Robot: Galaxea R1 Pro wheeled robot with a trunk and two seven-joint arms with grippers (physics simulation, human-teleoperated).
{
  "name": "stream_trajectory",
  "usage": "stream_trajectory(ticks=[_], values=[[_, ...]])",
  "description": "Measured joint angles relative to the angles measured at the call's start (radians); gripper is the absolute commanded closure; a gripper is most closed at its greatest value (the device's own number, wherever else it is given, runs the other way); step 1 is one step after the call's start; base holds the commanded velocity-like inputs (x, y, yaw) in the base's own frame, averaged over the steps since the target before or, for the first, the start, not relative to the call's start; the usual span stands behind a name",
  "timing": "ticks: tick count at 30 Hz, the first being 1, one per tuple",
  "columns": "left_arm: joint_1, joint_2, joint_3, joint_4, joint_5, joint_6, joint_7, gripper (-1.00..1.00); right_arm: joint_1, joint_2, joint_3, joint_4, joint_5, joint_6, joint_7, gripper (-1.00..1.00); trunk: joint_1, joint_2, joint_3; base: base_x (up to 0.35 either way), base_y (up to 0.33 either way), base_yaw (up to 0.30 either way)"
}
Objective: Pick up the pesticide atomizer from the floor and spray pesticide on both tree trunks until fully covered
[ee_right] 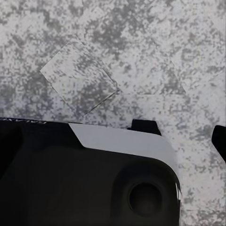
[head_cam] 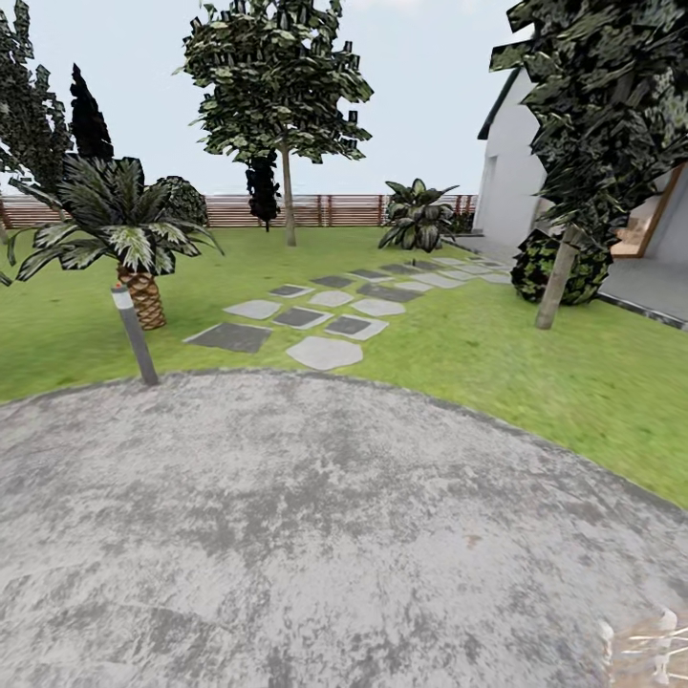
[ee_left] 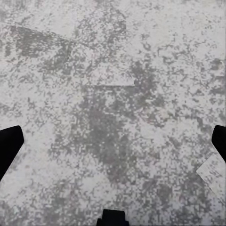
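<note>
The pesticide atomizer is out of view. Several trees stand on the lawn in the head view. One has a thin bare trunk [head_cam: 288, 201] far ahead by the fence, another a leaning trunk [head_cam: 556, 285] at the right near the house. My left gripper [ee_left: 113, 141] hangs open over grey paving, its dark fingertips [ee_left: 9, 147] wide apart and empty. My right gripper [ee_right: 117, 141] also looks open; one fingertip [ee_right: 220, 140] shows at the picture's edge and the other blends into my dark base [ee_right: 70, 179]. A faint pale blurred thing shows in the head view's corner.
I stand on the grey round patio [head_cam: 315, 516]. Beyond it lies grass [head_cam: 535, 373] crossed by stepping stones [head_cam: 325, 352]. A bollard light [head_cam: 135, 336] and a palm-like plant [head_cam: 119, 229] stand at the left. A round bush [head_cam: 531, 266], the white house [head_cam: 521, 182] and the slatted fence [head_cam: 334, 210] bound the right and back.
</note>
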Motion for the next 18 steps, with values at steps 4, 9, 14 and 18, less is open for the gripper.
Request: stream_trajectory(ticks=[4,9,14,18], values=[[0.000,0.000,0.000,0.000,0.000,0.000,0.000,-1.00,0.000,0.000,-0.001,0.000,-0.001,0.000,-0.001,-1.00,0.000,0.000,0.000,0.332,0.188,0.000],[0.000,0.000,0.000,0.000,0.000,0.000,0.000,-1.00,0.000,0.000,-0.001,0.000,0.000,0.000,-0.001,-1.00,0.000,0.000,0.000,0.340,0.142,0.000],[0.000,0.000,0.000,0.000,0.000,0.000,0.000,-1.00,0.000,0.001,-0.001,0.000,0.001,0.000,-0.002,-1.00,0.000,0.000,0.000,0.347,0.130,0.000],[0.000,0.000,0.000,0.000,0.000,-0.001,0.000,-1.00,0.000,0.000,-0.001,0.000,0.001,0.000,-0.002,-1.00,0.000,0.000,0.000,0.349,0.154,0.000]])
